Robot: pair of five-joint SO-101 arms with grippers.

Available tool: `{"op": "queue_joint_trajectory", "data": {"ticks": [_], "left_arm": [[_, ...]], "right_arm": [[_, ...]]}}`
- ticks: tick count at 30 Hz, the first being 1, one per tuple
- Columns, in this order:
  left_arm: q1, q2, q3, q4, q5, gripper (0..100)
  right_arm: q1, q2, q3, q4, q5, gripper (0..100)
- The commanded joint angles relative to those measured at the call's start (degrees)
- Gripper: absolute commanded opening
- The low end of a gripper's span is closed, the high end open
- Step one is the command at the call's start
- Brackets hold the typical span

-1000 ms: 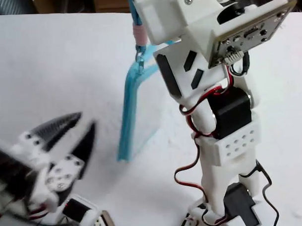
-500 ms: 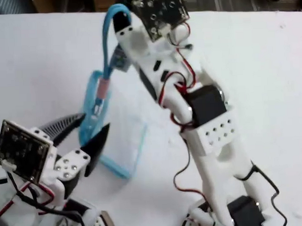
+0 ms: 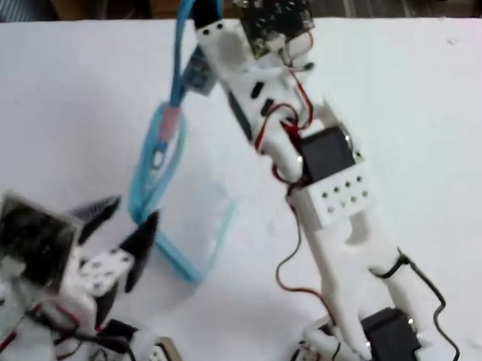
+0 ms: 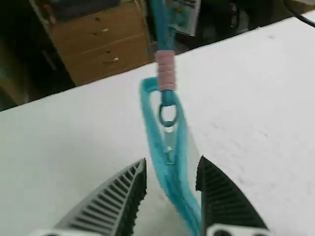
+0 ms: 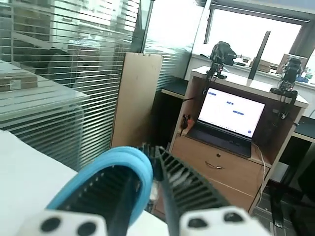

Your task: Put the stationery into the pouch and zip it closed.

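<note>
A clear pouch [image 3: 193, 222] with blue edging hangs tilted above the white table [image 3: 64, 99], its lower corner near the surface. A blue strap [image 3: 178, 80] with a pink bead [image 3: 169, 123] runs up from its zipper end. My right gripper [image 3: 206, 23] is at the table's far side, shut on the strap loop [image 5: 110, 169]. My left gripper [image 3: 134, 213] stands open at the front left, one finger on each side of the pouch's blue zipper edge [image 4: 170, 172]. The zipper pull ring [image 4: 167, 115] hangs just beyond its fingertips [image 4: 140, 169].
The right arm's white body [image 3: 337, 201] stretches across the table's middle from the front edge. A wooden drawer cabinet [image 4: 98, 39] stands beyond the table's far edge. Bare table lies to the left and far right.
The right arm swung to the far left with the strap, tilting and lifting the pouch. My left gripper came up around the pouch's lower zipper edge.
</note>
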Motion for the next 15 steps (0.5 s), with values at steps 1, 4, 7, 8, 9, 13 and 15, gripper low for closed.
{"op": "queue_joint_trajectory", "data": {"ticks": [1,4,7,8,9,13,15], "left_arm": [[-8.0,-4.3,-0.9,-0.5,0.4,20],[-9.6,-6.2,2.5,-0.2,1.6,23],[-9.0,-6.5,6.8,-0.3,4.9,23],[-7.6,-6.5,8.1,-0.6,5.5,23],[-5.6,-6.3,9.4,-0.6,5.6,23],[0.4,-6.4,14.9,-3.4,5.6,23],[0.9,-6.1,16.7,-6.5,5.6,23]], "right_arm": [[1.6,-0.3,-0.6,-1.5,-1.1,1.5],[2.4,0.0,-0.5,-2.3,-3.0,1.5],[2.4,0.0,-0.3,-2.4,-4.4,1.5],[2.4,0.0,-0.3,-2.4,-4.7,1.5],[2.4,0.0,-0.3,-2.4,-4.8,1.5],[2.8,-0.2,-0.3,-2.3,-4.7,1.5],[2.9,-0.4,-0.3,-2.2,-4.7,1.5]]}}
